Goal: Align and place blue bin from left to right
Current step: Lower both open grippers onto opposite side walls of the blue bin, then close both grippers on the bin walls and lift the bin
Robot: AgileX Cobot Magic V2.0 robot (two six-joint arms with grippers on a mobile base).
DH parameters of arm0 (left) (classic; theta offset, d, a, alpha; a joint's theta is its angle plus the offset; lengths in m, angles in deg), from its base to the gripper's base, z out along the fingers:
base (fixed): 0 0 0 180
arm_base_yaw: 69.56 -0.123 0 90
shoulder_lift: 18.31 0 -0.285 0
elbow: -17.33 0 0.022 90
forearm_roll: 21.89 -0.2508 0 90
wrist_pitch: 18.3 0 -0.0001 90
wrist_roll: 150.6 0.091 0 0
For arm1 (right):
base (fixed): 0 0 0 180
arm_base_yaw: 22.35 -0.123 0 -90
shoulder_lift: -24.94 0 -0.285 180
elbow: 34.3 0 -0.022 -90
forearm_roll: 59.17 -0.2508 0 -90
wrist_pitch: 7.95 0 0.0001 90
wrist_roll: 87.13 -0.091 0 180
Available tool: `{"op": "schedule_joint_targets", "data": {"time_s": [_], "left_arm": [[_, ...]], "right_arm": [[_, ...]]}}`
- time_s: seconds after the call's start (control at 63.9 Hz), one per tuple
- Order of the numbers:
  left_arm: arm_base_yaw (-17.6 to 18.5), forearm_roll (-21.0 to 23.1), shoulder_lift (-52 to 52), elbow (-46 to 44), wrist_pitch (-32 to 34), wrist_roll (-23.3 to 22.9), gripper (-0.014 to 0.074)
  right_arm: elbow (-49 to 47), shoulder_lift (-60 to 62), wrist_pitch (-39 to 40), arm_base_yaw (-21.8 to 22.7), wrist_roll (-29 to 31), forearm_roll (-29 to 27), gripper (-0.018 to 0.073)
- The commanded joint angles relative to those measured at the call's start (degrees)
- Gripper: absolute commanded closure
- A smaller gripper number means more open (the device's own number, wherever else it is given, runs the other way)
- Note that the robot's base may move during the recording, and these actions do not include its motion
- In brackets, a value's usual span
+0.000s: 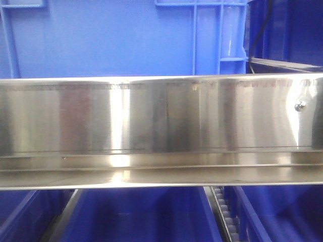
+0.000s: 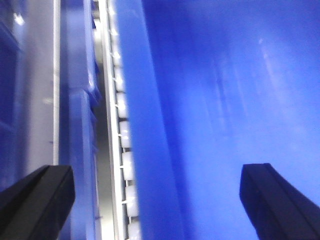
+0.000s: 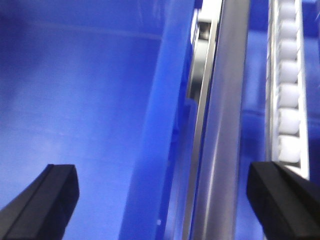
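now, left tool point(image 2: 155, 172) and right tool point(image 3: 162, 170) gape empty — blue bin point(image 2: 225, 100) runs along roller track point(image 2: 122, 135).

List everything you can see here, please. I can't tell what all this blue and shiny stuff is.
blue bin: one, blue, ribbed wall filling the top of the front view, above the rail.
other bins: several, blue, one at top right, more below the rail.
steel rail: one, silver, across the middle.
screw: one, silver, near the rail's right end.
roller track: one, pale rollers, between the lower bins.
left tool: one, black, open.
right tool: one, black, open.
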State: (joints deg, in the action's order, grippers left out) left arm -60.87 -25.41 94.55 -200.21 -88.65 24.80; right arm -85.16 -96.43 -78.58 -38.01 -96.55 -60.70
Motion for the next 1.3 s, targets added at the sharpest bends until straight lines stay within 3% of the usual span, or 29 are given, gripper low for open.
{"op": "schedule_joint_targets", "data": {"time_s": [0.0, 1.033, 1.096, 1.174, 1.284], "left_arm": [[-0.14, 0.46, -0.10, -0.37, 0.39, 0.14, 0.0025], [-0.14, 0.24, -0.10, -0.37, 0.39, -0.18, 0.0039], [-0.14, 0.36, -0.10, -0.37, 0.39, -0.18, 0.0078], [-0.14, 0.61, -0.10, -0.37, 0.39, -0.18, 0.0190], [-0.14, 1.86, -0.10, -0.37, 0.39, -0.18, 0.0445]], "right_arm": [[-0.47, -0.39, 0.67, -0.35, -0.13, 0.15, -0.0010], [-0.47, -2.08, 0.67, -1.31, -0.13, 0.17, -0.0007], [-0.47, -2.08, 0.67, -1.31, -0.13, 0.17, 0.0031], [-0.47, -2.08, 0.67, -1.31, -0.13, 0.17, 0.0157], [-0.47, -2.08, 0.67, -1.31, -0.13, -0.17, 0.0421]]}}
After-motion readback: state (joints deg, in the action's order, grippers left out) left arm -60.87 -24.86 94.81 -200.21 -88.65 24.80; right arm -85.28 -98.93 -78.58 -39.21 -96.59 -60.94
